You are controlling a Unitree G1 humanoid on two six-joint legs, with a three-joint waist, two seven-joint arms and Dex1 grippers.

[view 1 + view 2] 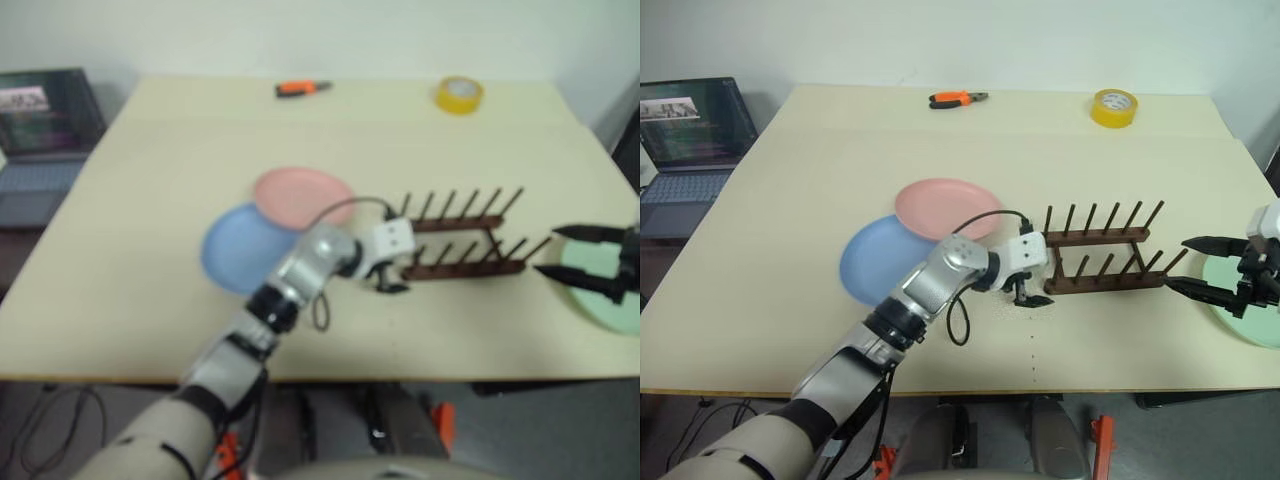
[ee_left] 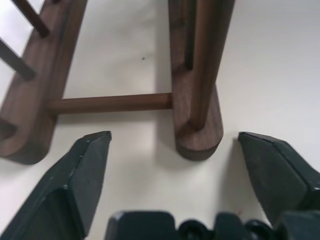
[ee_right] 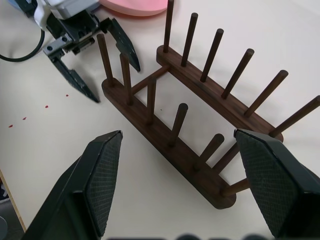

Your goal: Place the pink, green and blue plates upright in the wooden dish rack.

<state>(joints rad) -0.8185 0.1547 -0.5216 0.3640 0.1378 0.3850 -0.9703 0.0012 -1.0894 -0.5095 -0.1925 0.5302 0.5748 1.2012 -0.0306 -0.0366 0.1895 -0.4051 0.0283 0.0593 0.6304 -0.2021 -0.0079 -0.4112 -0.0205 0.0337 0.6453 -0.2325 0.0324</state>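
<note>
Three plates: pink plate [image 1: 945, 207], blue plate [image 1: 868, 262], green plate [image 1: 1252, 310] all lie flat; none racked.
Left gripper [image 1: 1032, 294]: jaws wide, empty, at the wooden dish rack [image 1: 1105, 258] end; you move in to close on it.
Right gripper [image 1: 1208, 268]: wide, empty.

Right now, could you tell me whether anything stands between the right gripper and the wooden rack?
Nothing visible does. The right gripper, open, faces the rack across bare table. The open left gripper sits at the rack's far end.

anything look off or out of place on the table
Nothing is spilled or broken. The rack holds no plates: pink overlaps blue, both flat, and green lies flat at the table's right edge.
</note>
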